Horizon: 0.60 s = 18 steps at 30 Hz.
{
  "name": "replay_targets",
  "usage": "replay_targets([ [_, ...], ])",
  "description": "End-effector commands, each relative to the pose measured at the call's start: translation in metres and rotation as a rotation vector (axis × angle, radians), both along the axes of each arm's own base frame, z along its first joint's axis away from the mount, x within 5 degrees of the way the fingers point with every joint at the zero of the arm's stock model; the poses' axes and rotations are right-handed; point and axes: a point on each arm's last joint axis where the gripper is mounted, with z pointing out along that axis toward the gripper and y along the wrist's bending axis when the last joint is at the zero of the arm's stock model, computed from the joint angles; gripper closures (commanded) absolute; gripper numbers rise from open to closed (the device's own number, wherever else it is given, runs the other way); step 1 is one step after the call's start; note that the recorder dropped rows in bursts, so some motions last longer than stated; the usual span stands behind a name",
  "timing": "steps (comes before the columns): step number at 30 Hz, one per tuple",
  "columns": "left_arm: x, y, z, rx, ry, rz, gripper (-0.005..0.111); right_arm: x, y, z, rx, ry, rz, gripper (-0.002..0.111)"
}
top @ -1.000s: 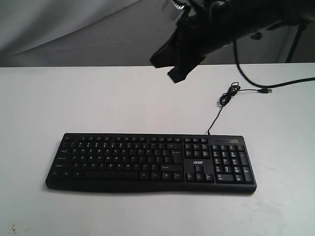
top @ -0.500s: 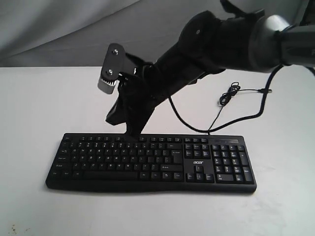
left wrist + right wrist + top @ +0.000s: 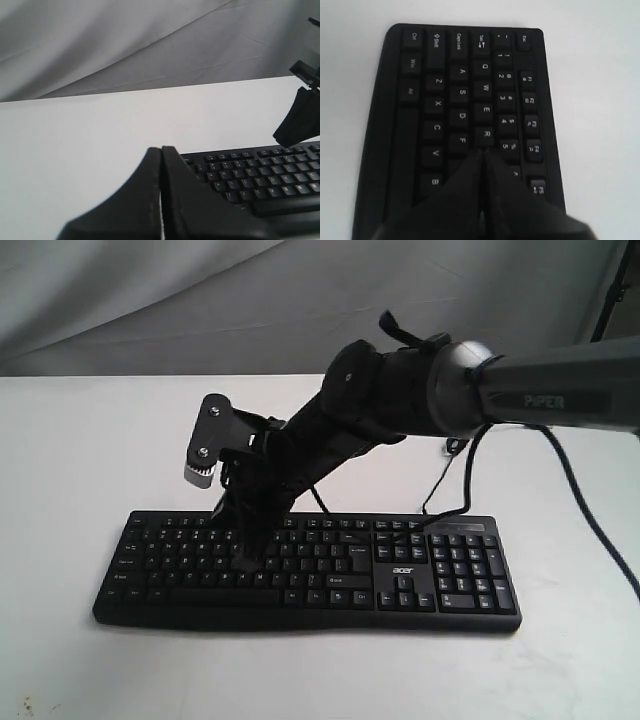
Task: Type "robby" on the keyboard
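The wide black keyboard [image 3: 400, 570] lies flat on the white table, its number pad to the right. My right gripper [image 3: 248, 558] reaches across from the right and is shut, its tip down on the letter keys left of the middle. In the right wrist view the shut fingertips [image 3: 482, 149] meet at the near edge of the R key [image 3: 486, 134]; whether the key is pressed I cannot tell. My left gripper [image 3: 161, 148] is shut on nothing, off the keyboard's [image 3: 260, 175] left end, and does not show in the exterior view. The right gripper [image 3: 297, 122] shows at the left wrist view's edge.
The keyboard's thin USB cable [image 3: 428, 502] runs back from its far edge, partly behind the right arm [image 3: 400, 400]. White table [image 3: 90, 450] surrounds the keyboard. A grey cloth backdrop [image 3: 150, 300] hangs behind the table.
The right arm has swung down and leftward from above the table's back, bringing its shut gripper onto the keyboard's letter keys. The keyboard has not moved.
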Motion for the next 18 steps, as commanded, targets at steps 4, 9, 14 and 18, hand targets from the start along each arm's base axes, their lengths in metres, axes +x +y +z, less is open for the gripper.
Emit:
replay_targets([
  [4,0.000,0.000,-0.001,0.001,-0.005,-0.006,0.107,0.012,0.026,0.003,0.036,0.025,-0.002,0.108],
  [9,0.000,0.000,-0.001,0.001,-0.005,-0.006,0.107,0.017,0.041,-0.009,-0.038,0.040,-0.060,0.108],
  [14,0.000,0.000,-0.001,0.001,-0.005,-0.006,0.107,0.023,0.050,-0.009,-0.066,0.022,-0.084,0.108],
  [18,0.000,0.000,-0.001,0.001,-0.005,-0.006,0.107,0.024,0.052,-0.012,-0.075,0.030,-0.075,0.108],
])
